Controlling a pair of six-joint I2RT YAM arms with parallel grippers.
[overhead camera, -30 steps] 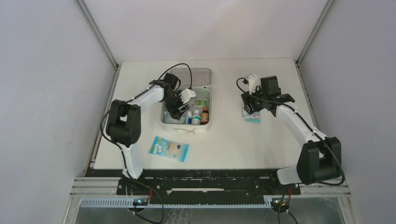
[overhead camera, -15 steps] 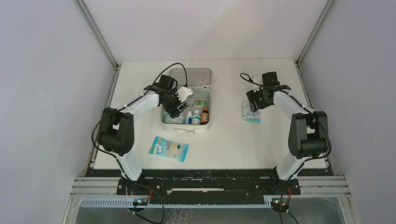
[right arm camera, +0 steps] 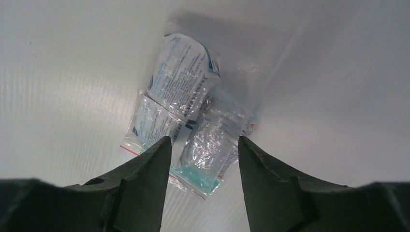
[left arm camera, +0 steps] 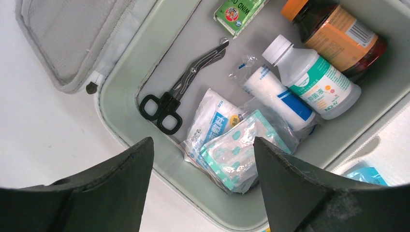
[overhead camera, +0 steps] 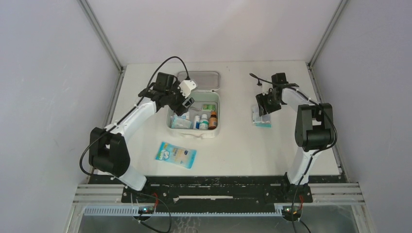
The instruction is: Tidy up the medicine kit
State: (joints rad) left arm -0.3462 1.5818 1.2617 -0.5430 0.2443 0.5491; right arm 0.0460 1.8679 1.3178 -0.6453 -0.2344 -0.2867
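Observation:
The medicine kit (overhead camera: pixel 193 133) lies open mid-table, its grey mesh lid (overhead camera: pixel 199 79) folded back. My left gripper (overhead camera: pixel 186 104) hangs open and empty above the kit's left side. In the left wrist view its jaws (left arm camera: pixel 202 141) frame plaster packets (left arm camera: pixel 232 150) by the pale green rim (left arm camera: pixel 118 96). Also inside are scissors (left arm camera: pixel 181 89), a gauze roll (left arm camera: pixel 278 92), a white bottle (left arm camera: pixel 314 77), a brown bottle (left arm camera: pixel 338 31) and a green box (left arm camera: pixel 237 8). My right gripper (overhead camera: pixel 265 104) stands open just above clear plastic packets (right arm camera: pixel 193 121) on the table, fingers apart on either side of the nearest bag.
A blue-and-white flat packet (overhead camera: pixel 176 155) lies on the table in front of the kit. The clear packets (overhead camera: pixel 261 119) sit to the right of the kit. Grey walls close in the table on the left, right and back.
My left gripper has risen out of the kit, its jaws a little wider. The right arm has lowered its gripper over the clear packets.

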